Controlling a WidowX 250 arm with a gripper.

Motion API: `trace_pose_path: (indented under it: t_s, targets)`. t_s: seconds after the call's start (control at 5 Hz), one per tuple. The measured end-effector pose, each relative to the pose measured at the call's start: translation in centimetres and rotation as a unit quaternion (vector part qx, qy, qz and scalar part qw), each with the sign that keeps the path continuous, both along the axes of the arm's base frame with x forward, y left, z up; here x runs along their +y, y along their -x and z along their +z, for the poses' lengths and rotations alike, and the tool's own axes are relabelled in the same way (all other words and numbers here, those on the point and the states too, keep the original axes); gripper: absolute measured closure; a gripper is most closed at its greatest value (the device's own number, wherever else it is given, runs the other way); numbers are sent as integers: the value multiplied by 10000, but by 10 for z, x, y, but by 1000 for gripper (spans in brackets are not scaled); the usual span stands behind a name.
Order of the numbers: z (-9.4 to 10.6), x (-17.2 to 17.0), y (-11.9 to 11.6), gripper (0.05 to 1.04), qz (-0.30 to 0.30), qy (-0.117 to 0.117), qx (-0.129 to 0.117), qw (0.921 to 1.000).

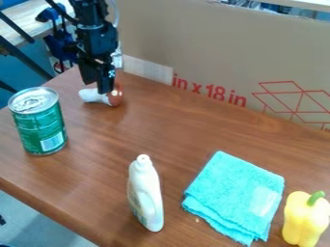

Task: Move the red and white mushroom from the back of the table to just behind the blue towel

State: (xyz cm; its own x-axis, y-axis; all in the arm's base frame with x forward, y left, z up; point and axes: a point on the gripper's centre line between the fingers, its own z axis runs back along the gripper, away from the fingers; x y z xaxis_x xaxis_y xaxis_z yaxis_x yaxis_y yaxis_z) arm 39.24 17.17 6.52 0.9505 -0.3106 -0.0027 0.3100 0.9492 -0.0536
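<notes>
In the upper left of the frame, the black gripper (103, 90) hangs down right at a toy mushroom (116, 98) lying on its side on the wooden table (148, 130). It hides the mushroom's middle, leaving the white stem at left and the spotted reddish cap at right; whether it is released, clenched or grasping the mushroom cannot be told. The arm above is cut off by the top edge. At left stands a green can (44, 130); at lower centre, a white bottle (145, 193); at lower right, a folded turquoise cloth (232, 193) beside a yellow pepper (303, 219). A cardboard sheet (213, 53) behind runs past the right edge.
</notes>
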Motion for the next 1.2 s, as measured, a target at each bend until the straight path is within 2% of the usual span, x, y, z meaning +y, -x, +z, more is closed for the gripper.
trace_pose_path:
  t_s: [0.4, 0.8, 1.0, 1.2]
  targets:
    - [-11, -11, -15, 82, -47, 104, -16, 9999]
    - [-22, -5, -13, 115, 165, 245, 34, 9996]
    - [-26, -4, -7, 339, 327, 328, 34, 9989]
    - [-25, -5, -2, 482, 490, 334, 16, 9982]
